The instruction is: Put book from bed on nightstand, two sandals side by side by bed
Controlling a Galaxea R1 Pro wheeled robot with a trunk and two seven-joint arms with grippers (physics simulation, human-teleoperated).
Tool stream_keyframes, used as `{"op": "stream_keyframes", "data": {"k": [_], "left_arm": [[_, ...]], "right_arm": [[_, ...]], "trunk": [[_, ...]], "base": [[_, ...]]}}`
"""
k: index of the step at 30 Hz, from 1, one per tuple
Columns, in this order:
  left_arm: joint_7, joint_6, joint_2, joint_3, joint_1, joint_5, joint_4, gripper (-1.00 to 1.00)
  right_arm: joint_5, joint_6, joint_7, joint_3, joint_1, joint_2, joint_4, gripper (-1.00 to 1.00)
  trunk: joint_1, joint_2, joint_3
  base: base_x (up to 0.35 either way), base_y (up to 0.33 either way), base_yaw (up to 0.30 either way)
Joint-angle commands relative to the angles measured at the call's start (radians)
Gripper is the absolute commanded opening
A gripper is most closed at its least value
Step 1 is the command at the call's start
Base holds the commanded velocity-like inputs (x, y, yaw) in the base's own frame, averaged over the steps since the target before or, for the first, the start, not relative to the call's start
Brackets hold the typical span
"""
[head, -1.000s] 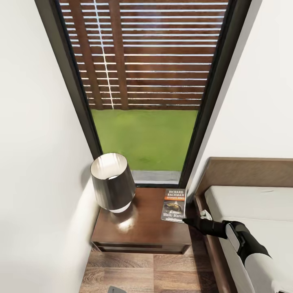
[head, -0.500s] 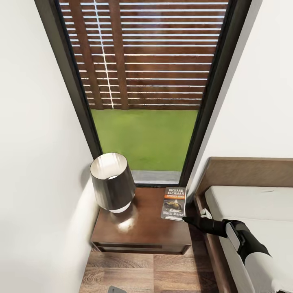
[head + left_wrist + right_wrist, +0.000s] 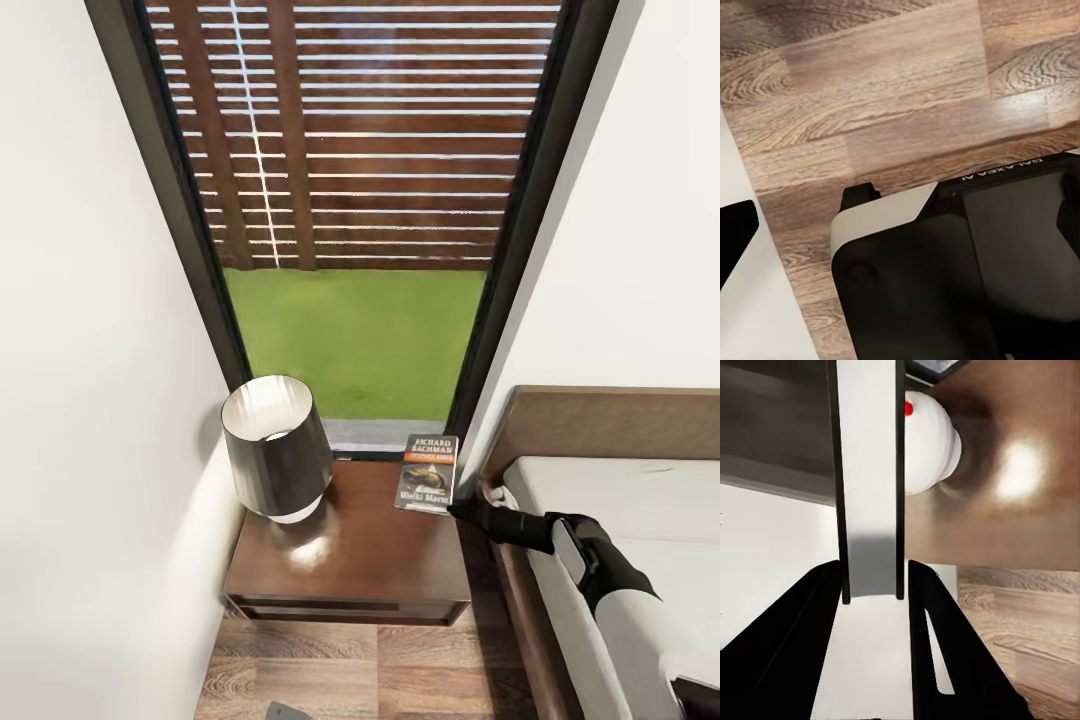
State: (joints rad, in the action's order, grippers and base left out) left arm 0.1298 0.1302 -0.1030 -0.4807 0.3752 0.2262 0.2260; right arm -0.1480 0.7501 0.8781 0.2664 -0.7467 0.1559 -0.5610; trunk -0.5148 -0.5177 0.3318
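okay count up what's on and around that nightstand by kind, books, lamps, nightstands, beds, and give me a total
book: 1
lamp: 1
nightstand: 1
bed: 1
Total: 4

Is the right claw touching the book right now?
Touching. In the right wrist view the right claw has both fingers pressed against the book, seen edge-on between them; the head view shows the claw tip at the book's lower corner above the nightstand.

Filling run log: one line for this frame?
phase: lifting | right pincer: shut on book | book: above nightstand, beside lamp
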Motion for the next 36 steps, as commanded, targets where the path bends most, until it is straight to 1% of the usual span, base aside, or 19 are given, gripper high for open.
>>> {"op": "stream_keyframes", "data": {"k": [1,12,25,30,36], "left_arm": [[0.006,0.005,0.0,-0.009,0.0,0.01,0.002,1.0],[0.007,0.005,0.001,-0.009,0.0,0.009,0.002,1.0],[0.007,0.005,0.0,-0.009,0.0,0.009,0.003,1.0],[0.008,0.005,0.001,-0.009,0.0,0.009,0.003,1.0],[0.008,0.005,0.0,-0.009,0.0,0.009,0.002,1.0]], "right_arm": [[0.002,0.004,0.001,0.002,-0.004,0.0,0.0,-1.0],[0.005,0.003,-0.001,0.003,-0.042,0.005,-0.001,-1.0],[0.01,0.003,-0.007,0.003,-0.07,0.012,-0.001,-1.0],[0.011,0.002,-0.008,0.004,-0.079,0.019,-0.001,-1.0],[0.01,0.002,-0.008,0.004,-0.089,0.025,0.001,-1.0]], "trunk": [[0.0,-0.001,0.001],[0.0,-0.001,0.001],[0.0,-0.001,0.001],[0.0,-0.001,0.001],[-0.023,-0.043,0.02]], "base": [[0.0,0.0,0.0],[0.0,0.0,0.0],[0.0,0.0,0.0],[0.0,0.0,0.0],[0.0,0.0,0.0]]}}
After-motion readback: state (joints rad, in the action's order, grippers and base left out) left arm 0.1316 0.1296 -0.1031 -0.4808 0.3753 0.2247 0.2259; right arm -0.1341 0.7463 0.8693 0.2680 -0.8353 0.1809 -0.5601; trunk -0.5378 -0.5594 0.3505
